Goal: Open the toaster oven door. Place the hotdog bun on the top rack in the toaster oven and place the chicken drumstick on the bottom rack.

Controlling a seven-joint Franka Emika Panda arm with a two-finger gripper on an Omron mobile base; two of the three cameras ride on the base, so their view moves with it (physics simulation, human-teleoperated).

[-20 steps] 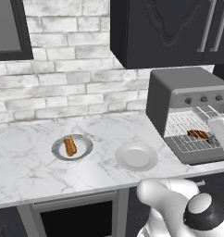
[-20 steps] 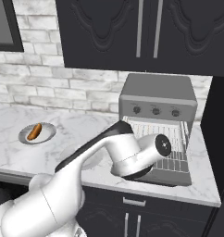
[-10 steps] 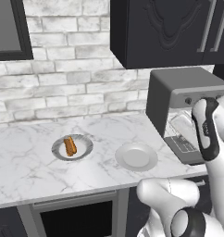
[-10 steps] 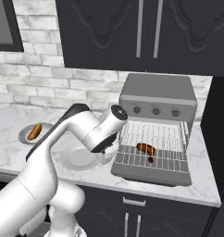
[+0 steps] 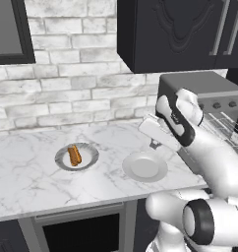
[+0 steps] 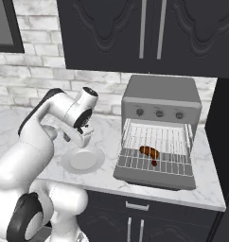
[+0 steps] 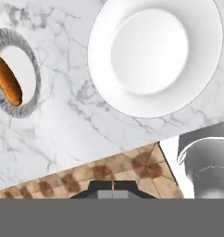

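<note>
One toaster oven [image 6: 161,101] sits on the marble table [image 5: 27,172], its door [image 6: 152,177] dropped flat open. One chicken drumstick [image 6: 150,152] lies on the pulled-out rack. One hotdog bun [image 5: 74,155] rests on a grey plate [image 5: 89,151], and beside it is one bare white plate [image 5: 144,166]. The hand [image 6: 84,133] hangs above the white plate, fingers pinched together, holding nothing.

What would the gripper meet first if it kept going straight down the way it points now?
Probably the marble counter near its front edge, just beside the empty white plate. The shut gripper points downward there; depth is hard to judge, so it might clip the plate's rim.
</note>
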